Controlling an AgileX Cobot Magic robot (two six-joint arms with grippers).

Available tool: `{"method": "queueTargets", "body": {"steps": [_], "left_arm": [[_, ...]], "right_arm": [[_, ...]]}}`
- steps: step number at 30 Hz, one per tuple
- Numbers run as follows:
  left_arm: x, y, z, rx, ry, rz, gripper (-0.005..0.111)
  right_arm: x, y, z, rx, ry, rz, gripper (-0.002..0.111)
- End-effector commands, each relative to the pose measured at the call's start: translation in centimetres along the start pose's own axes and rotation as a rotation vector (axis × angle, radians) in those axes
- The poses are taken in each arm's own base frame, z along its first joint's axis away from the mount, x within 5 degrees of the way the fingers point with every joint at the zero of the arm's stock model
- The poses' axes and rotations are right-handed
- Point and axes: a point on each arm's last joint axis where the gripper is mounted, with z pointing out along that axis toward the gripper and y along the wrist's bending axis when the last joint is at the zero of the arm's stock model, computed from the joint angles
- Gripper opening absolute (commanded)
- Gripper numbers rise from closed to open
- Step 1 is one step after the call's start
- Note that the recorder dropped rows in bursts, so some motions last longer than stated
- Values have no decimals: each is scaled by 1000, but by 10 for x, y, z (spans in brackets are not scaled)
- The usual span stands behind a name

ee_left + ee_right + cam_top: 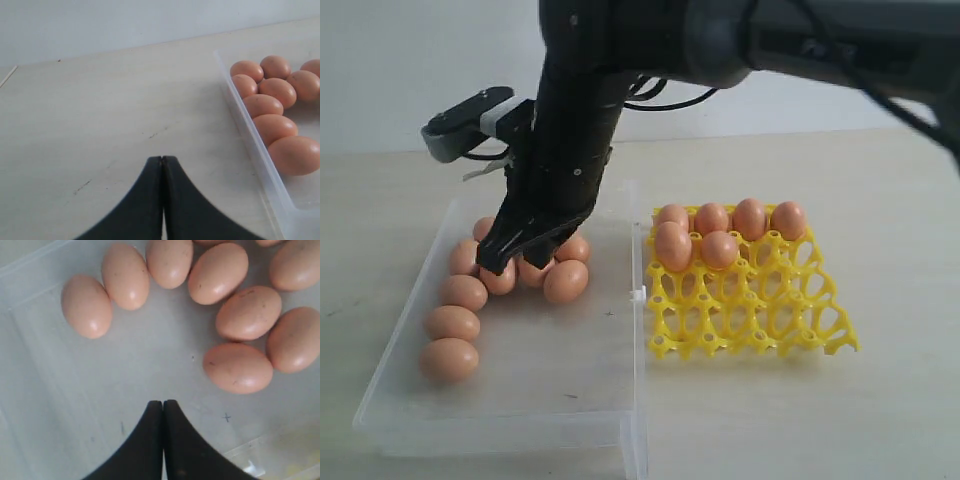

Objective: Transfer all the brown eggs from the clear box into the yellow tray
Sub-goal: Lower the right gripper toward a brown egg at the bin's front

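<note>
**STATUS: RIGHT GRIPPER OVER CLEAR BOX, BOTH GRIPPERS CLOSED AND EMPTY**

**Exterior view.** The clear box (570,360) is seen on the left of the table (890,190), and the yellow tray (765,310) is set just beside it on the right. The clasp tab (638,295) of the box faces the tray. Six brown eggs (719,249) are seated in the tray: four in the far row and two in the next row, at its left end. The remaining cups are unfilled. Further eggs lie loose in the far left part of the box, some in a line along the left wall and some in a cluster beneath the arm. The right gripper (500,258) is reached across the middle and is held high over the box, tilted downward. Its fingers are drawn together, and no egg is seen between them. The tips touch no egg. The left gripper is not shown in this view.

**Left wrist view.** The left gripper (161,161) is seen with its jaws pressed together and nothing held. It is placed over bare table (100,100), outside the box wall (250,135). A line of eggs (277,91) is seen just inside that wall.

**Right wrist view.** The right gripper (162,405) is seen with its jaws fully together and empty, above the bare box floor (125,385). Loose eggs are spread in an arc beyond the tips. The nearest egg (239,368) lies well below the tips and apart from them.
</note>
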Motion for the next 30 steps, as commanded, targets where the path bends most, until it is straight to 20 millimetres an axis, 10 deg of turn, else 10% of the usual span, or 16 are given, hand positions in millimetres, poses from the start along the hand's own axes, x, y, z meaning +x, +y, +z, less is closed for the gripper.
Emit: {"method": "queueTargets", "body": {"steps": [1, 14, 22, 30], "left_arm": [[-2, 0, -1, 6, -16, -7, 0], [-2, 0, -1, 6, -16, -7, 0], [-2, 0, -1, 6, -16, -7, 0], [-2, 0, -1, 6, -16, -7, 0]], "right_arm": [[-24, 4, 21, 61, 14, -102, 2], [-49, 32, 60, 42, -25, -170, 4], [-52, 41, 71, 35, -42, -142, 56], [-58, 60, 77, 29, -72, -223, 55]]}}
